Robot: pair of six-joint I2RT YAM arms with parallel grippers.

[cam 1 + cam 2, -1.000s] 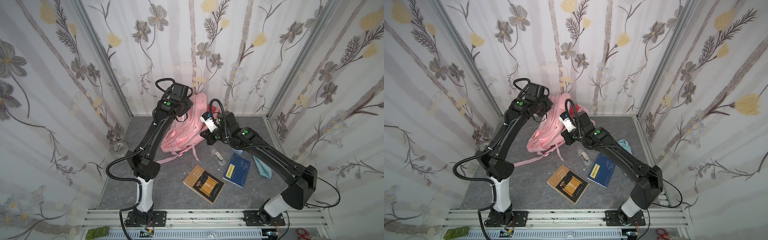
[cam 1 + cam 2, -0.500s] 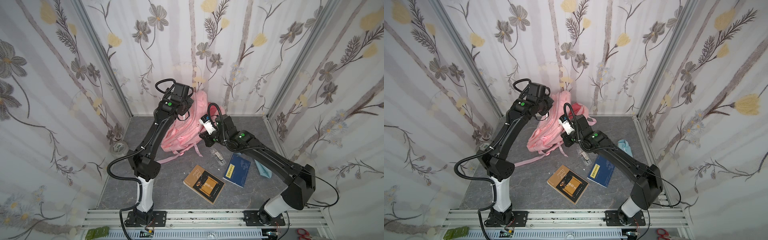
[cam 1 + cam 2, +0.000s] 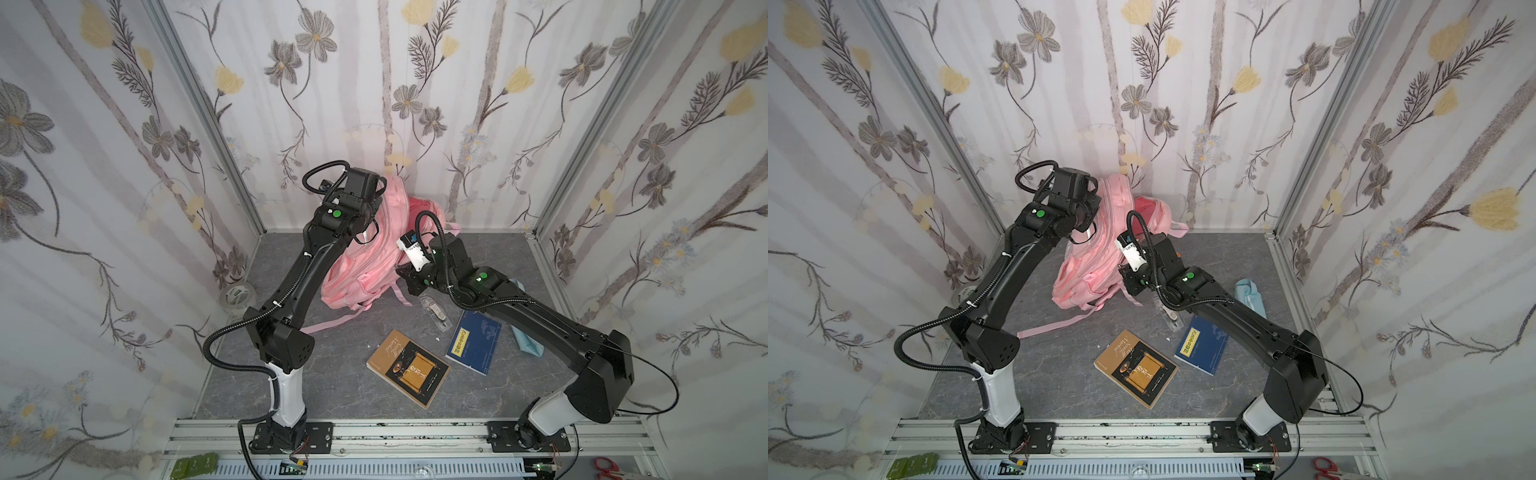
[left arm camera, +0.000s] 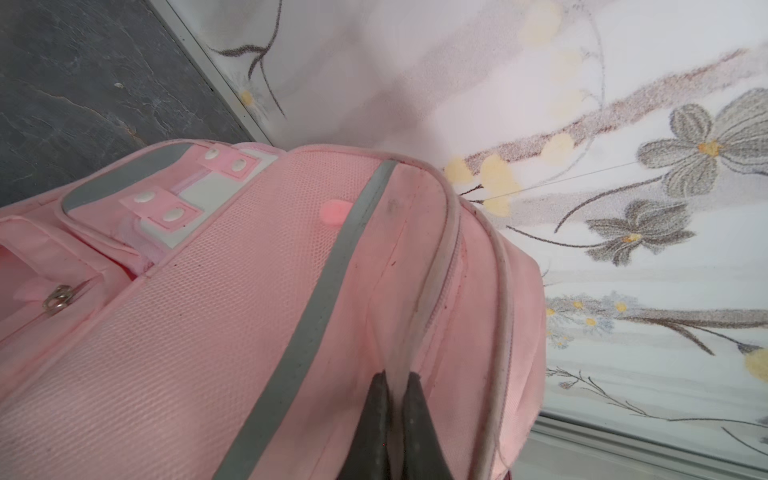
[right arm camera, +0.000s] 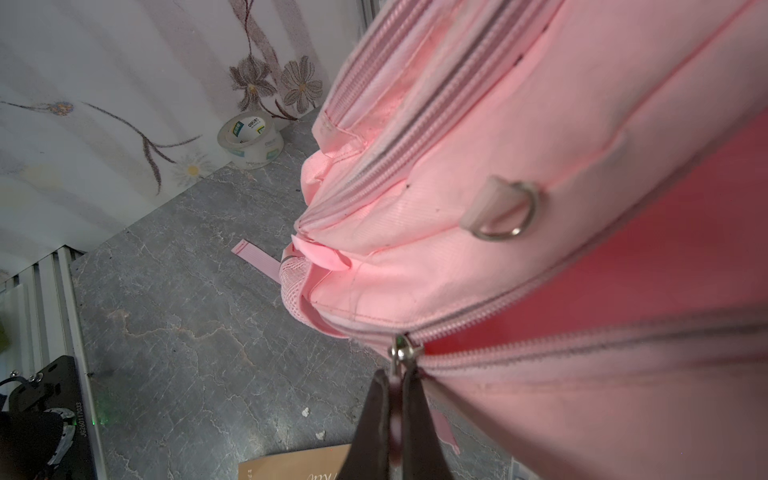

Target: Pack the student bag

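In a top view we are holding the bag point(image 3: 361, 266) tilted on the table point(image 3: 332, 374), a brown book point(image 3: 409, 368) lying near it. In the left wrist view our left gripper point(image 4: 395, 380) is pinching a seam at the bag's top. In the right wrist view our right gripper point(image 5: 395, 376) is clenching its zipper pull point(image 5: 402, 353).

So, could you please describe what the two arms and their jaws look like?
Both the left arm and right arm are black with a white lowest link, a green dot near the wrist and a black ribbed hose looping alongside. White ties band the left arm. A white module sits on the right wrist. The jaws are dark grey and tapered.
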